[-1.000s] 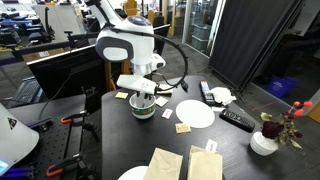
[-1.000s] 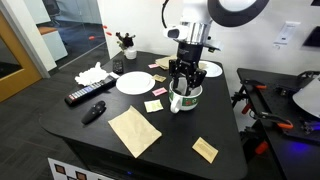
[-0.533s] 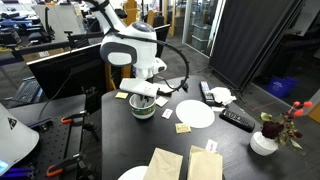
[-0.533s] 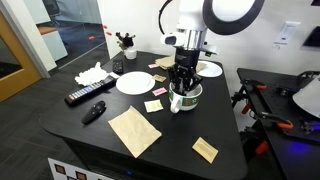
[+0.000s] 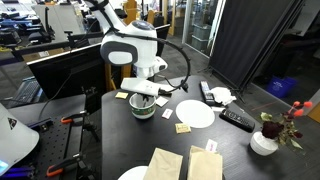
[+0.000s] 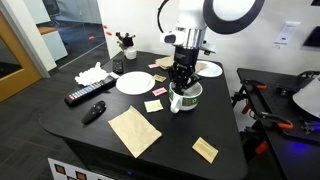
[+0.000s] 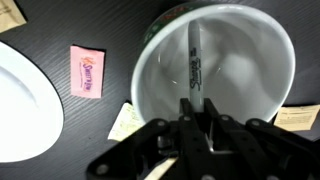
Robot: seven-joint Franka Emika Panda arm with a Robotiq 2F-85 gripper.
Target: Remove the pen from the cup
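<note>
Pen (image 7: 195, 60) in cup (image 7: 141, 88), end between tool (image 7: 200, 106) tips, inside rim

A black table (image 5: 128, 145) stands before a dark curtain (image 5: 250, 40).

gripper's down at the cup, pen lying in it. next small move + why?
Probably lift the gripper with the pen. In the wrist view its near end sits between the fingertips, inside the cup; they already pinch it. Lifting with this grip should bring it out.
</note>
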